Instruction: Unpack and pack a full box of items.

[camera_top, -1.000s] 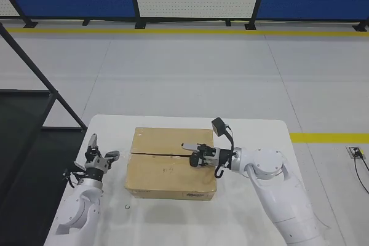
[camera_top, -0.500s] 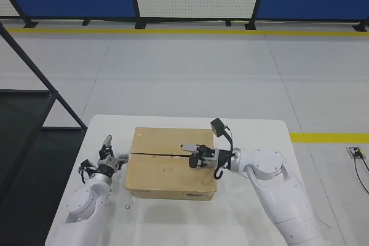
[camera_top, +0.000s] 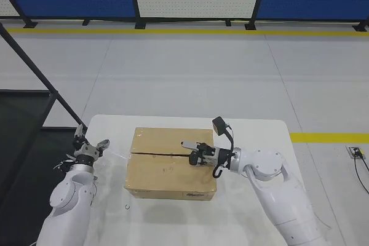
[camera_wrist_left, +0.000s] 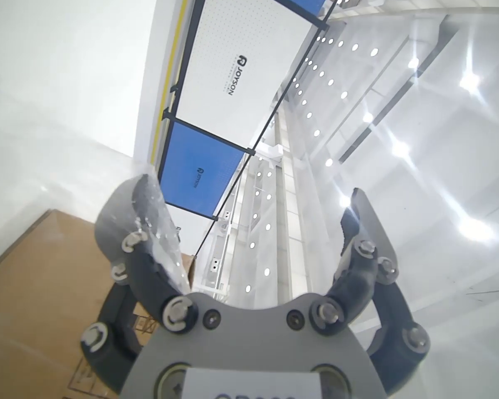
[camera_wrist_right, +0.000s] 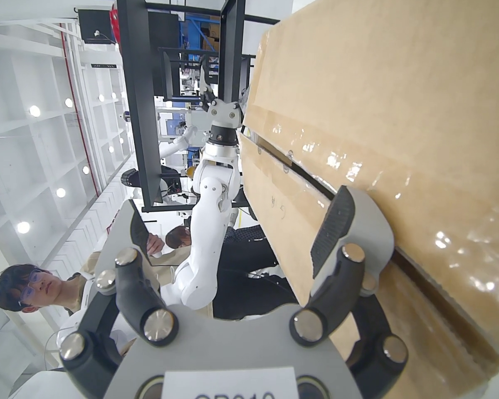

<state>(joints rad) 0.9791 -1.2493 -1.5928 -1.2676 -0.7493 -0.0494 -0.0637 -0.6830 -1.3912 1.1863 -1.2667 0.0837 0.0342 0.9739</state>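
A closed brown cardboard box (camera_top: 172,172) sits mid-table, its top flaps meeting along a dark seam (camera_top: 163,154). My right gripper (camera_top: 194,154) hovers open over that seam; in the right wrist view (camera_wrist_right: 237,209) one finger pad (camera_wrist_right: 337,226) lies against the glossy taped flap edge. My left gripper (camera_top: 86,147) is open near the table's left edge, clear of the box. A crumpled piece of clear tape (camera_wrist_left: 162,230) clings to one of its fingers, and a thin clear strand (camera_top: 115,155) seems to run from it toward the box. A box corner (camera_wrist_left: 37,292) shows beside that gripper.
The white table (camera_top: 258,132) has bare room right of and in front of the box. A small clear scrap (camera_top: 128,206) lies near the box's front left corner. A black frame (camera_top: 49,98) stands beyond the table's left edge.
My left gripper has moved from beside the box's left side away toward the table's left edge, with tape trailing from a finger. The right arm has stayed over the seam.
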